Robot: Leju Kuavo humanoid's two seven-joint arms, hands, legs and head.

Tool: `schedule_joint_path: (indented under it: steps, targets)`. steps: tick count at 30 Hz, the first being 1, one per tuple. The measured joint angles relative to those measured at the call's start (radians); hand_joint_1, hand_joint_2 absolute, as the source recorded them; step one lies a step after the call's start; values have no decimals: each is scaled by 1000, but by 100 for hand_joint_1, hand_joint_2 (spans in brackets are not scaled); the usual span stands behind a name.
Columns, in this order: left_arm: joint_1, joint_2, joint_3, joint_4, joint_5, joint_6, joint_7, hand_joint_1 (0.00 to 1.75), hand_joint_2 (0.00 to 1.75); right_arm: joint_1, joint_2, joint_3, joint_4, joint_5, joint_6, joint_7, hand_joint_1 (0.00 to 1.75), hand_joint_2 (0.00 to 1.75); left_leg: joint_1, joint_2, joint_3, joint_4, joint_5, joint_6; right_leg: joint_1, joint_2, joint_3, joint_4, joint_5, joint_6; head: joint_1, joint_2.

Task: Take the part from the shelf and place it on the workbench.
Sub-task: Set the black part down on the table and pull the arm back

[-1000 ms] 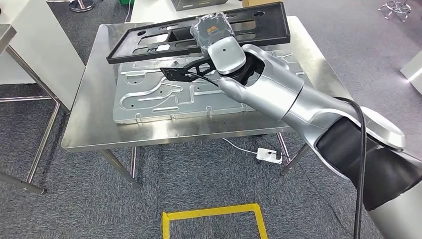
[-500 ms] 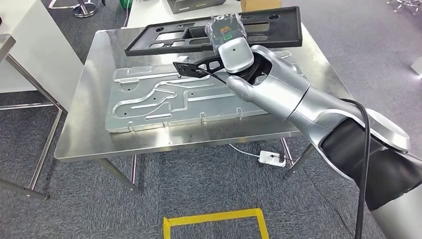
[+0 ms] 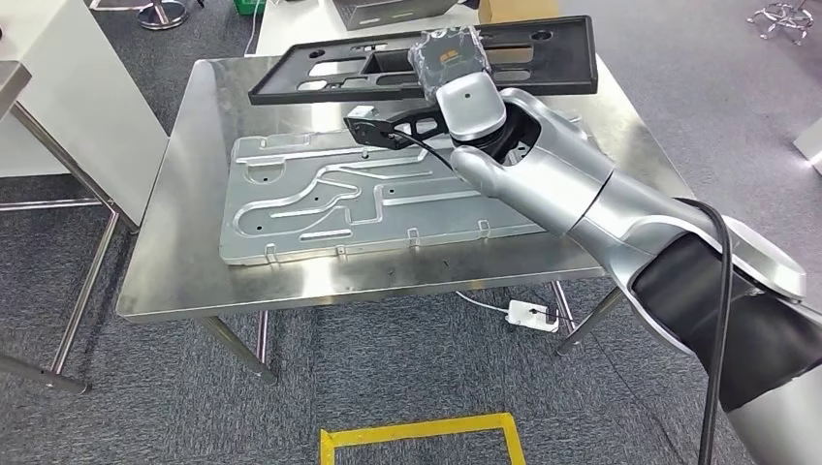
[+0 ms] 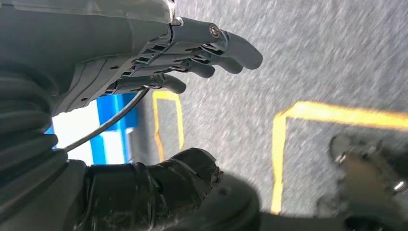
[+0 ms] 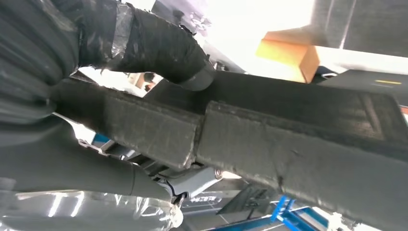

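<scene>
A long flat black part with cut-outs hangs level over the far side of the steel workbench. My right hand grips it near its middle, the silver arm reaching in from the lower right. In the right wrist view the part's dark rough edge runs across the picture, with my thumb pressed over it. A ribbed aluminium plate lies on the bench below the part. My left hand hangs over the grey carpet, fingers slightly curled and apart, holding nothing.
Yellow tape squares mark the carpet in front of the bench. A white power strip lies under the bench. A white table stands at the left, a cardboard box behind the bench.
The view has shifted slightly. My right hand has carried the black part a little further over the bench's far side, still held level above the aluminium plate.
</scene>
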Motion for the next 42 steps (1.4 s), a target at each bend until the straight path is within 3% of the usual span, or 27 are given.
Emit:
schedule_joint_path:
  steps: [2, 3, 5, 7, 8, 12, 14, 16, 17, 18, 19, 20, 22, 24, 25, 27, 29, 31, 32, 33, 34, 36, 37, 39, 42]
  targets:
    - [-1, 0, 0, 0, -1, 0, 2, 0, 175, 13, -7, -1, -3, -1, 1, 1, 175, 175, 0, -2, 8, 3, -9, 3, -1, 0, -62, 100, -19, 3, 0, 0]
    - [0, 0, -1, 0, -1, 1, 3, 0, 175, 20, -11, -1, -3, -2, 1, 1, 175, 175, 1, -5, 14, 5, -15, 2, -2, -1, -71, 101, -1, 4, 0, 0]
    - [1, -1, -1, 0, -2, 1, 4, 0, 175, 27, -16, -2, -3, -2, 0, 3, 175, 175, 2, -9, 25, 15, -31, -5, -6, -3, -38, -5, 79, 6, 1, 0]
    - [1, -1, -1, 0, -2, 2, 4, 0, 175, 29, -19, -4, -3, -2, -1, 3, 175, 175, -1, -11, 29, 30, -49, -17, -5, -2, 11, -116, 125, 4, 0, 0]
    - [1, -1, -1, 0, -2, 3, 4, 0, 175, 32, -20, -5, -3, -2, -1, 3, 175, 175, -2, -12, 28, 35, -54, -23, -3, -1, 22, -140, 127, 0, 0, 0]
    - [0, -2, -3, 0, -2, 3, 2, 0, 175, 42, -25, -10, -5, -3, -3, 3, 175, 175, 0, -10, 21, 47, -69, -39, -2, 3, 26, -146, 118, -23, -1, 0]
    - [0, -3, -4, 0, -2, 3, 2, 0, 175, 42, -27, -16, -5, -3, -5, 3, 175, 175, 2, -7, -19, 125, -106, -49, -6, 4, 33, -149, 114, -34, -3, 0]
    - [0, -3, -5, 0, -2, 2, 1, 0, 175, 48, -27, -18, -5, -3, -7, 3, 175, 175, 3, -6, -91, 255, -147, -54, -4, 5, 42, -150, 107, -41, -4, 0]
    - [0, -3, -5, 0, -2, 2, 1, 0, 175, 54, -27, -18, -5, -4, -8, 3, 175, 175, 4, -6, -122, 302, -151, -54, -2, 5, 48, -150, 103, -42, -4, 0]
    - [0, -3, -5, 0, -2, 2, 1, 0, 175, 59, -27, -18, -5, -4, -9, 2, 175, 175, 3, -6, -138, 313, -137, -51, 0, 5, 55, -150, 98, -42, -4, 0]
    - [0, -3, -5, 0, -2, 2, 1, 0, 175, 64, -27, -18, -5, -5, -10, 1, 175, 175, 1, -6, -136, 286, -105, -45, 2, 6, 62, -150, 93, -43, -4, 0]
    - [0, -3, -5, 0, -2, 1, 1, 0, 175, 66, -27, -19, -5, -5, -12, 0, 175, 175, -3, -7, -116, 225, -61, -35, 5, 6, 70, -151, 88, -43, -5, 0]
    - [1, 0, -6, 1, -1, 2, 1, 0, 175, 67, -27, -21, -5, -5, -18, -1, 175, 175, -13, -6, -62, 96, 1, -5, 8, 7, 81, -153, 80, -41, -2, 0]
    - [-1, 2, -6, 2, 0, 2, 2, 0, 175, 67, -27, -23, -5, -5, -22, -2, 175, 175, -22, -6, -35, 39, 8, 14, 5, 7, 83, -158, 77, -34, 0, 0]
    - [-1, 3, -7, 2, 0, 2, 2, 0, 175, 69, -27, -23, -5, -5, -23, -2, 175, 175, -24, -6, -31, 31, 6, 17, 4, 8, 83, -162, 77, -28, 0, 0]
    - [-1, 3, -7, 2, 0, 3, 3, 0, 175, 74, -28, -25, -5, -6, -24, -3, 175, 175, -19, -5, -13, 2, 11, 16, 5, 6, 88, -167, 74, -18, 3, 0]
    - [-1, 2, -7, 2, 1, 3, 5, 0, 175, 73, -29, -28, -5, -6, -28, -4, 175, 175, -12, -2, 9, -25, 15, 13, 6, 3, 67, -121, 49, -11, 7, 0]
    - [-3, 1, -7, 2, 1, 3, 7, 0, 175, 74, -30, -29, -5, -6, -33, -4, 175, 175, -12, -1, 18, -28, 9, 13, 4, 2, 3, -7, 8, -3, 8, 0]
    - [-4, 1, -7, 2, 1, 3, 8, 0, 175, 79, -30, -30, -5, -6, -35, -5, 175, 175, -11, -2, 21, -24, 4, 13, 2, 2, -31, 45, -2, 1, 8, 0]
    - [-4, 0, -7, 2, 2, 3, 10, 0, 175, 86, -30, -30, -4, -7, -36, -6, 175, 175, -10, -3, 24, -19, -3, 11, -1, 2, -52, 69, 5, 6, 8, 0]
    - [-4, -1, -7, 2, 2, 3, 11, 0, 175, 92, -30, -30, -3, -8, -37, -8, 175, 175, -7, -5, 27, -12, -12, 8, -4, 1, -57, 57, 31, 10, 8, 0]
    - [-2, -4, -7, 2, 2, 3, 13, 0, 175, 99, -30, -30, 0, -9, -39, -11, 175, 175, -2, -8, 31, 10, -34, -2, -9, -1, -25, -43, 102, 17, 8, 0]
    - [-2, -4, -7, 2, 2, 4, 14, 0, 175, 99, -30, -30, 0, -10, -42, -14, 175, 175, -2, -10, 30, 24, -46, -9, -10, -2, -4, -93, 122, 18, 8, 0]
    - [-3, -3, -7, 2, 3, 5, 15, 0, 175, 102, -30, -31, 1, -10, -48, -18, 175, 175, -5, -13, 21, 41, -59, -22, -7, 1, 12, -130, 121, 8, 9, 0]
    - [-3, -3, -7, 2, 4, 6, 17, 0, 175, 109, -30, -32, 2, -10, -52, -22, 175, 175, -4, -13, 16, 50, -67, -32, -6, 3, 12, -131, 114, -16, 8, 0]
